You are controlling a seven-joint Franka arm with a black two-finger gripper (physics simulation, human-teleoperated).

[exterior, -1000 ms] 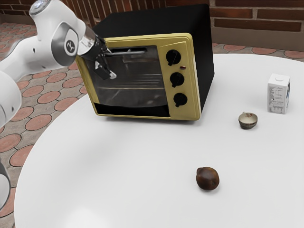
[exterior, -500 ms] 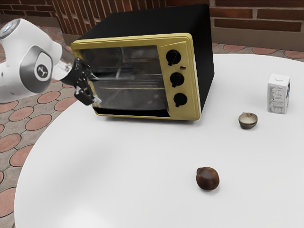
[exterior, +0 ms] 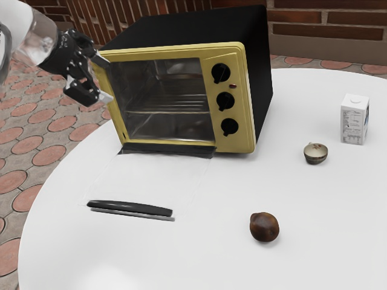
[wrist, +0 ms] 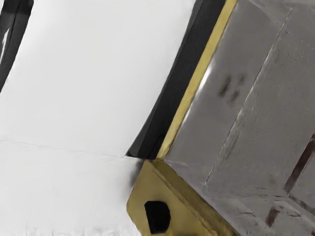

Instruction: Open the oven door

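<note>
Reading the exterior view as a clock face, a smooth, glossy brown lump (exterior: 264, 228) is resting nearest, between four and five o'clock. Toward half past seven, a slim, curved black handle (exterior: 130, 208) is running along the near edge of the oven door (exterior: 148, 181). The door is lying folded down and open, its clear, flat pane letting the white desk (exterior: 205, 254) show through. A small round bowl (exterior: 315, 154), dark-sided and pale within, is sitting at three; a boxy white printed carton (exterior: 354, 124) is standing just beyond it.

Toward eleven, the boxy black oven (exterior: 263, 84) is facing this way with its yellow frame and grey inside, three round black knobs (exterior: 225, 101) lining up toward one. At ten, the claw (exterior: 102, 78) is hanging open, fingers spread, beside the frame's edge and well apart from the handle. Rough brick (exterior: 326, 30) is rising behind.

For edges, a black strip (exterior: 169, 150) is following the oven's lower rim, and the desk is curving round at eight. Bare white desktop is spreading between handle and lump.
</note>
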